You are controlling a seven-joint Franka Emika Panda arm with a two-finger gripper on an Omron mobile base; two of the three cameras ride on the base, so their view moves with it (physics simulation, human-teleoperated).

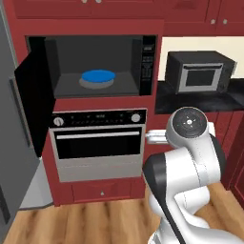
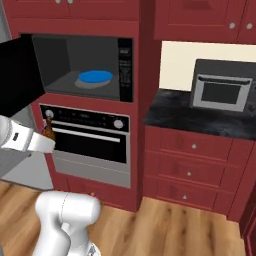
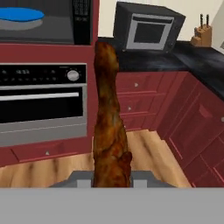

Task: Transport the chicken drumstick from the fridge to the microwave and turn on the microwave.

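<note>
Chicken drumstick (image 3: 109, 127) stands clamped in my pincer (image 3: 111, 181), thick end down between the fingertips, narrow end pointing away, held in front of the oven (image 2: 90, 142). Beyond and above, the microwave (image 1: 95, 62) gapes open, a blue plate (image 1: 97, 76) inside on its turntable.

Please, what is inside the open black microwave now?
Inside the black built-in microwave, a round blue plate lies on the grey turntable. Nothing else shows on it. Its open door leaves the left inner wall in view in the right base view.
</note>
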